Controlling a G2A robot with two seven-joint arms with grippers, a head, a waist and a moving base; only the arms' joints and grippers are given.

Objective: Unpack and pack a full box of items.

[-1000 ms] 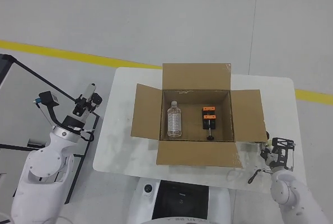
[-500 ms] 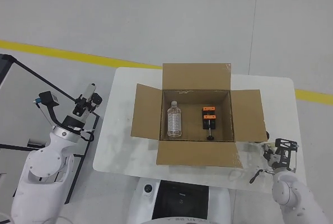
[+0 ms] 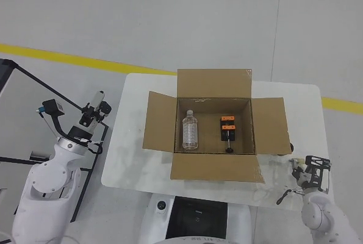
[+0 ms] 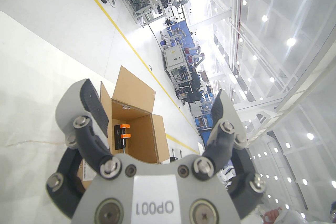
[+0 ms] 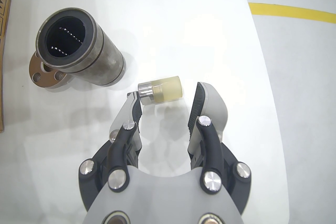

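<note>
An open cardboard box (image 3: 273, 125) stands mid-table with its flaps spread. Inside lie a clear plastic bottle (image 3: 190, 129) and a black clamp with orange parts (image 3: 229, 129). My right gripper (image 5: 168, 100) is open at the table's front right corner (image 3: 309, 168). Just beyond its fingertips lies a small cream cylinder with a metal end (image 5: 160, 90), touching one fingertip. A grey metal flanged bearing (image 5: 78, 49) stands beside it. My left gripper (image 4: 155, 91) is open and holds nothing, off the table's left side (image 3: 97, 105); the box (image 4: 131, 114) and clamp (image 4: 122, 134) show past it.
The white table (image 3: 138, 158) has bare surface left of and in front of the box. Its rounded right edge (image 5: 262, 57) runs close to the right gripper. A yellow floor line (image 3: 59, 58) passes behind the table. A black frame (image 3: 22, 116) stands at far left.
The right arm has drawn back from the box toward the table's front right corner. The left arm, the box and its contents have not moved.
</note>
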